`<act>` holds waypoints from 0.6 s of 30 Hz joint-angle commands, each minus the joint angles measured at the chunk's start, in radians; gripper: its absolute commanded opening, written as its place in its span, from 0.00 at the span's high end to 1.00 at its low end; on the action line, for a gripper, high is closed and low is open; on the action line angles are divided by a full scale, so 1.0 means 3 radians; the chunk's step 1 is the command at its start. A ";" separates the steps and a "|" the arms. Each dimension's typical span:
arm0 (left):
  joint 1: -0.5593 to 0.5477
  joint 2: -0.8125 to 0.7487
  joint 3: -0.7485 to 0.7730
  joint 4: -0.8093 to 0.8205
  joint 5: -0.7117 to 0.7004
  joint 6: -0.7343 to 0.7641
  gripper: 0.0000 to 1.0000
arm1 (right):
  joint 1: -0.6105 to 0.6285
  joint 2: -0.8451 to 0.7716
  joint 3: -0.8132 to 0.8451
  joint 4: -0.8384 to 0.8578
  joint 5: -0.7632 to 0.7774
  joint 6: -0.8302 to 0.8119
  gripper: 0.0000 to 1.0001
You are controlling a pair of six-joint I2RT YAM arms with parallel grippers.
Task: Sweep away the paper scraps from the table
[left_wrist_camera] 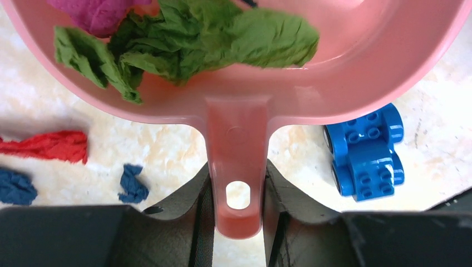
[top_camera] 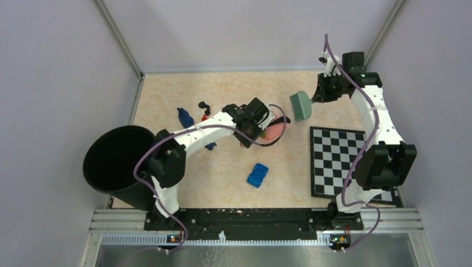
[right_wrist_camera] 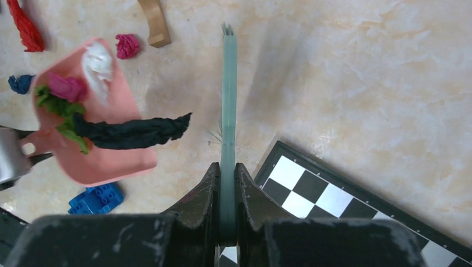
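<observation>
Above table [top_camera: 222,89], left pincer [left_wrist_camera: 238,189] clamps dustpan [left_wrist_camera: 334,72], black scrap [right_wrist_camera: 133,130] jutting out past its front edge; right pincer [right_wrist_camera: 227,178] clamps brush [right_wrist_camera: 228,83].

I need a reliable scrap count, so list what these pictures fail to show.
- Top view: dustpan mostly under the left arm; its contents hidden.
- Top view: black bin interior too dark to read.
- Left wrist view: dustpan front cut off by the top edge.
- Right wrist view: brush edge-on, bristles unreadable.

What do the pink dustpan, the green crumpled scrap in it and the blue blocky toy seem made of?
Pink dustpan: glossy moulded plastic, judging by its sheen. Green crumpled scrap: probably thin matte paper, sharply creased. Blue blocky toy: hard shiny plastic with moulded studs.
</observation>
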 commanded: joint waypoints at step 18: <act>-0.0006 -0.1428 -0.0547 -0.0335 -0.0068 -0.0690 0.97 | 0.0020 -0.0239 -0.0961 0.1051 -0.0581 0.0392 1.00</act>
